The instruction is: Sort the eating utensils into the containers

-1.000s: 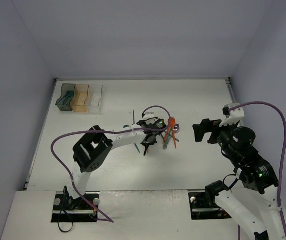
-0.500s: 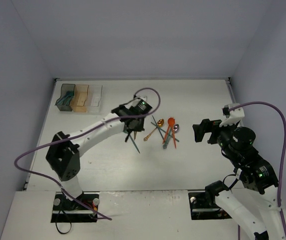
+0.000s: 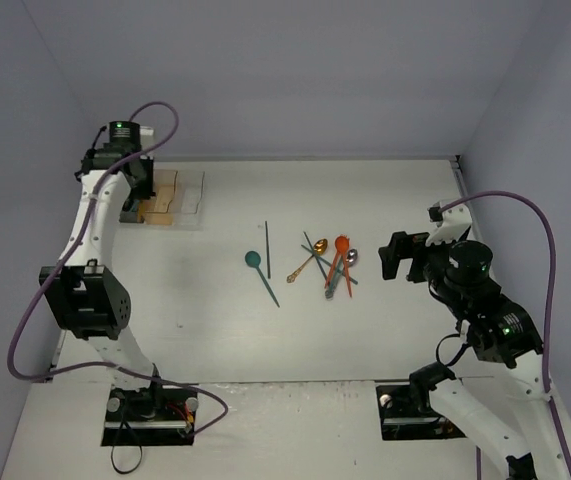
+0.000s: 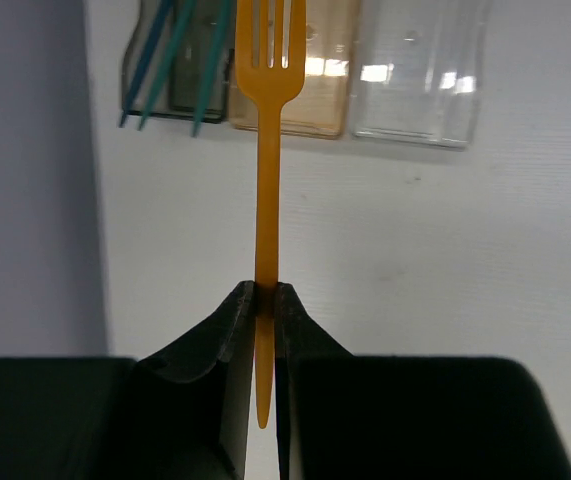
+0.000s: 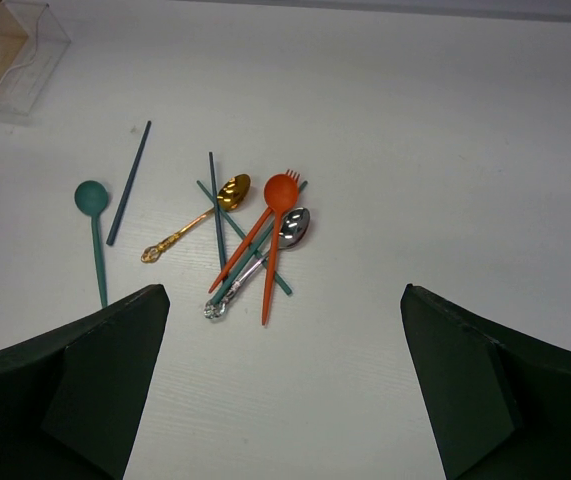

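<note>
My left gripper [image 4: 265, 296] is shut on the handle of an orange fork [image 4: 266, 150], whose tines reach over the amber bin [image 4: 315, 90]. The dark grey bin [image 4: 180, 95] to its left holds several teal utensils [image 4: 150, 60]; the clear bin [image 4: 420, 80] is on its right. In the top view the left gripper [image 3: 130, 188] hangs over the bins [image 3: 180, 195] at the back left. A pile lies mid-table: teal stick [image 5: 128, 183], gold spoon [image 5: 230, 192], orange spoon [image 5: 277, 195], silver spoon [image 5: 293, 228]. My right gripper [image 5: 285, 380] is open and empty, to the right of the pile.
The pile also shows in the top view [image 3: 330, 262], with the teal spoon [image 3: 255, 260] left of it. The right gripper [image 3: 397, 258] hovers beside it. A grey wall [image 4: 25, 200] stands just left of the bins.
My left arm swung from the pile at mid-table to the back left, carrying the orange fork over the bins. The right arm shifted slightly.
</note>
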